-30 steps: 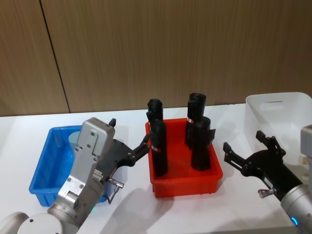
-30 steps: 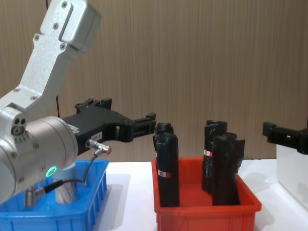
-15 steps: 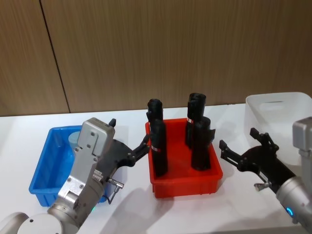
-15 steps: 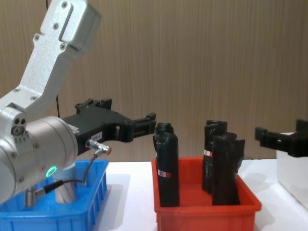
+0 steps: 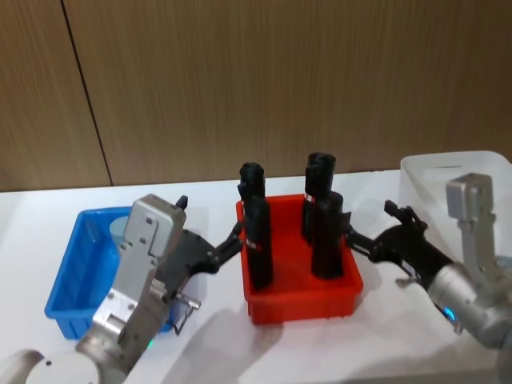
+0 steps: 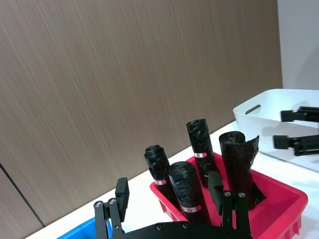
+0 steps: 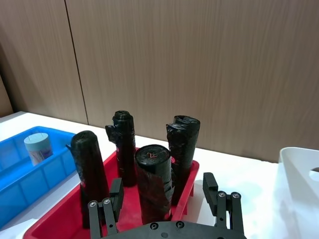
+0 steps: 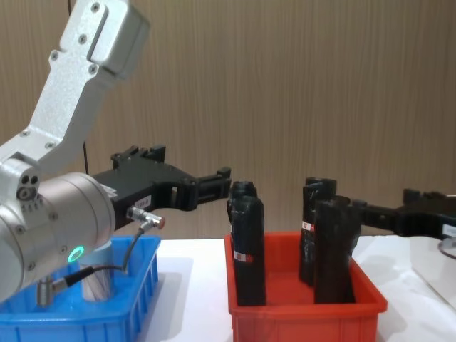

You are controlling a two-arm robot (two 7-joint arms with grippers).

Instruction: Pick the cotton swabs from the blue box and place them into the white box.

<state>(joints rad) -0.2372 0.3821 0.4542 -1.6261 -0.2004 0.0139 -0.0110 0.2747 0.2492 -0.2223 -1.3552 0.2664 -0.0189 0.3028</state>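
- Black fingers of our right gripper (image 5: 370,226), spread apart and empty, have swung over from beside the white box (image 5: 448,170) to the right rim of the red bin (image 5: 304,302), close to the black cylinders (image 5: 326,244).
- Our left gripper (image 5: 210,220) has stayed put, fingers apart, holding nothing, between the blue box (image 5: 64,280) and the red bin.
- We see one jar of cotton swabs (image 5: 120,227) upright at the blue box's far end, near the left gripper and well apart from the right gripper.
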